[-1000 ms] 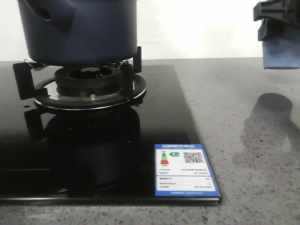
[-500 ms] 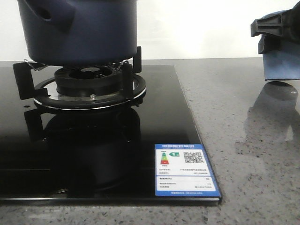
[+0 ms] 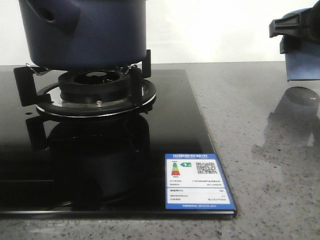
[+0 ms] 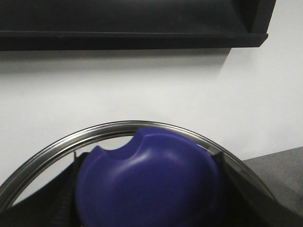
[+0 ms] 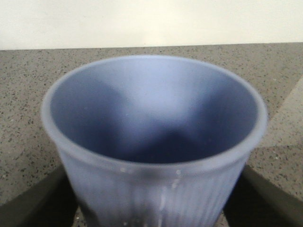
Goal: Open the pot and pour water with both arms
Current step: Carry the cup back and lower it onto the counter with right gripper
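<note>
One large round dark navy-blue matte pot (image 3: 85, 32) stands on the single black gas burner grate (image 3: 95, 90) of a glossy black glass cooktop (image 3: 150, 175) set into the left part of the grey speckled stone counter (image 3: 260, 150). Its one stubby side handle (image 3: 52, 15), pierced by a round hole, points toward the counter's front left. One blue-and-white label sticker (image 3: 199, 181) lies at the cooktop's front right corner.

Above the counter's right edge, the black blocky right gripper (image 3: 295, 30) is clamped on one pale blue ribbed cup (image 5: 156, 142), which is lifted clear of the counter.

In the left wrist view, a blue domed knob (image 4: 151, 184) and a shiny metal rim (image 4: 118, 130) fill the lower frame; whether the left gripper is apart or closed cannot be told.
</note>
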{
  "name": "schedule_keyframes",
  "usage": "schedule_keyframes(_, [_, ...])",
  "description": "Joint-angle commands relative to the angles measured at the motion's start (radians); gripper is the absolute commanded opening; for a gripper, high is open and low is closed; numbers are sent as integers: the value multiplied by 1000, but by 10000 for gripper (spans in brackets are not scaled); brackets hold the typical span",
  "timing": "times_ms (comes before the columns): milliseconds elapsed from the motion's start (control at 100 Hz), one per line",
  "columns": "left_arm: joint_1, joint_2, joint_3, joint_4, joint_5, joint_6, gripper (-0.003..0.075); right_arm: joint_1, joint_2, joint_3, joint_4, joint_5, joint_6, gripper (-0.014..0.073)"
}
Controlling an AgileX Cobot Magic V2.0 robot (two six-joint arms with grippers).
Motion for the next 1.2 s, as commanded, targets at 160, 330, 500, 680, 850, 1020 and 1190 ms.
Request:
schedule_keyframes(160, [-7, -26, -37, -9, -92, -5, 326, -5, -9, -37, -56, 48, 0, 381])
schedule_keyframes(330, [-7, -26, -37, -9, -92, -5, 326, -5, -8, -37, -56, 5, 0, 386])
schedule_keyframes(500, [-7, -26, -37, -9, -92, -5, 326, -5, -8, -37, -56, -10, 0, 386])
schedule_keyframes(680, [-7, -26, -37, -9, -92, -5, 326, -5, -10, -31, -56, -36, 0, 414])
schedule_keyframes(850, [-7, -26, -37, -9, -92, -5, 326, -5, -10, -16, -48, -51, 0, 552])
schedule_keyframes(1020, [-7, -26, -37, -9, -92, -5, 326, -5, -30, 4, -48, -49, 0, 552])
schedule_keyframes(1190, [-7, -26, -37, -9, -92, -5, 326, -5, -68, 29, -48, -49, 0, 552])
